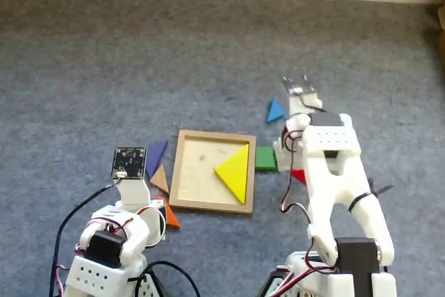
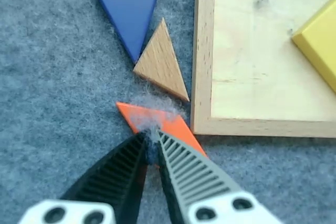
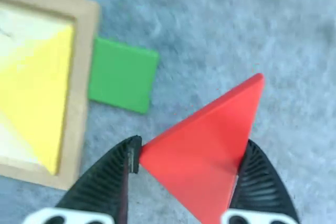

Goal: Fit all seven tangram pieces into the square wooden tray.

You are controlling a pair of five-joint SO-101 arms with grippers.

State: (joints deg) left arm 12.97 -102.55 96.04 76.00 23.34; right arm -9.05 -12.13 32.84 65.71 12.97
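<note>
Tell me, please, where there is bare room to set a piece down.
Bare: the tray floor left of the yellow triangle, and carpet beyond its far rim. Crowded: blue piece, wooden triangle, orange piece on its left; green square right.

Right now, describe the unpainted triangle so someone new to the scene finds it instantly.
Find the square wooden tray on the grey carpet. Beside its rim nearest the left arm, three pieces lie in a row: a blue piece, the unpainted triangle, an orange piece. It is the middle one, the only one in bare wood like the tray.
</note>
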